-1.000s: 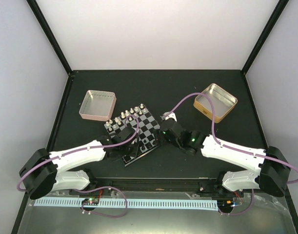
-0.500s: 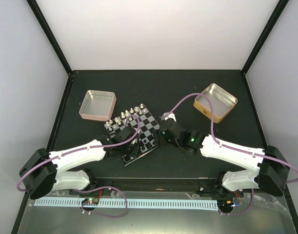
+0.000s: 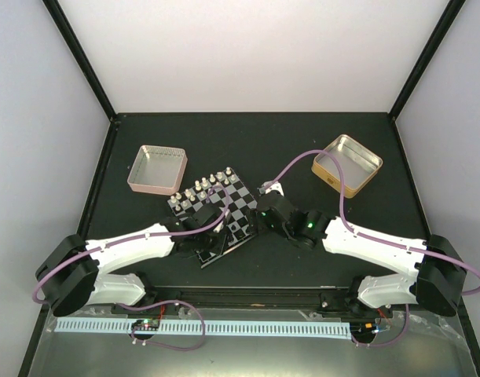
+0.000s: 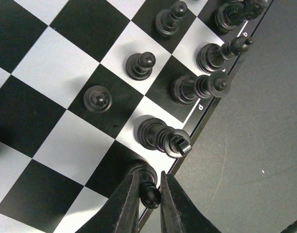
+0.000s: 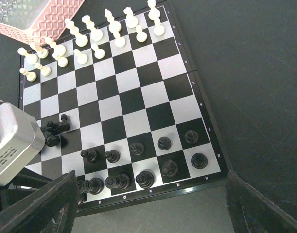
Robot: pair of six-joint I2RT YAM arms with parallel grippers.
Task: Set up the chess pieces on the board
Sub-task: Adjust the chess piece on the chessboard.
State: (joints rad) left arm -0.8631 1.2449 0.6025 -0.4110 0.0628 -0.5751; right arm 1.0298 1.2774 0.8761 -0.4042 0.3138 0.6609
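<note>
The board (image 3: pixel 240 196) lies tilted at the table's middle. White chess pieces (image 5: pixel 95 36) stand in two rows along its far side, black chess pieces (image 5: pixel 138 165) along its near side. In the left wrist view my left gripper (image 4: pixel 149 177) is shut on the head of a black piece (image 4: pixel 149 193) that stands on a dark square at the board's (image 4: pixel 56 68) rim, beside a taller black piece (image 4: pixel 160 137). My right gripper (image 5: pixel 153 208) is open wide and empty, hovering over the board's (image 5: pixel 138 102) near edge. In the top view the left gripper (image 3: pixel 212 245) sits at the board's near corner and the right gripper at its right side.
A pink tin (image 3: pixel 156 169) stands at the back left of the board and shows in the right wrist view (image 5: pixel 41 14). A gold tin (image 3: pixel 347 163) stands at the back right. The left gripper's grey body (image 5: pixel 12 141) is at the board's left edge.
The left arm has shifted a little, its gripper moving slightly toward the board's near corner. The right arm has barely moved.
</note>
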